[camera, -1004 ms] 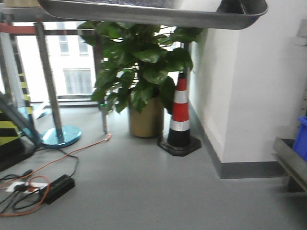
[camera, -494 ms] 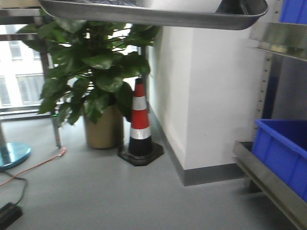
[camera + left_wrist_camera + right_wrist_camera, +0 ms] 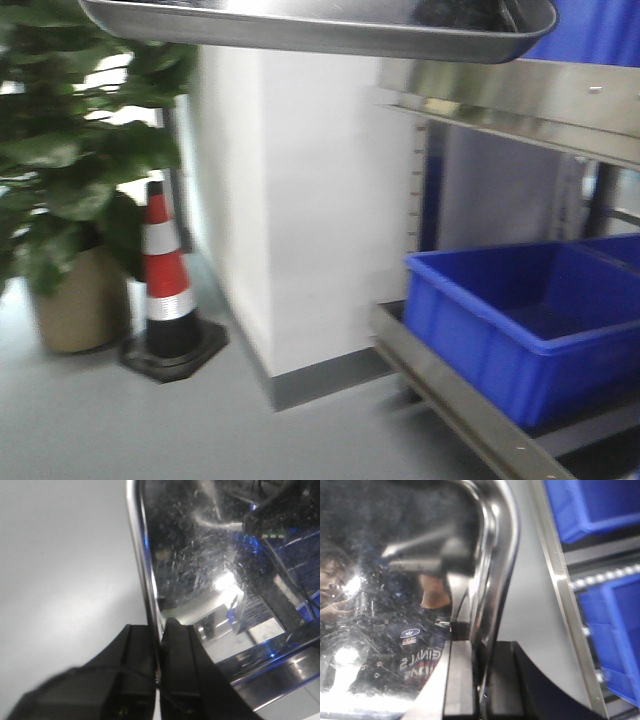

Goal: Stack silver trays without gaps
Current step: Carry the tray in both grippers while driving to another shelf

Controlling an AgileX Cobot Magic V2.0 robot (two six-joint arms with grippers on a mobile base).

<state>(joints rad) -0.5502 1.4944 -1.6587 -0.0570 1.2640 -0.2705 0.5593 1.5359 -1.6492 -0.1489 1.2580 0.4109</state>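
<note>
One silver tray (image 3: pixel 300 28) hangs across the top of the front view, seen from below and held level in the air. In the left wrist view my left gripper (image 3: pixel 159 630) is shut on the tray's left rim (image 3: pixel 145 570), one finger on each side of the wall. My right gripper (image 3: pixel 479 652) is likewise shut on the tray's right rim (image 3: pixel 495 555). The shiny tray floor (image 3: pixel 380 605) mirrors the surroundings. No other silver trays show.
A steel shelf rack (image 3: pixel 520 100) stands at right, with a deep blue bin (image 3: pixel 520 320) on its lower rail (image 3: pixel 450 395) and more blue bins (image 3: pixel 590 500) below the right hand. A white wall corner (image 3: pixel 290 220), traffic cone (image 3: pixel 168 290) and potted plant (image 3: pixel 70 200) stand left.
The view has swung to the right: plant and cone slid left, and the shelf rack with blue bins came into view. The tray stays held at the same place in the frame.
</note>
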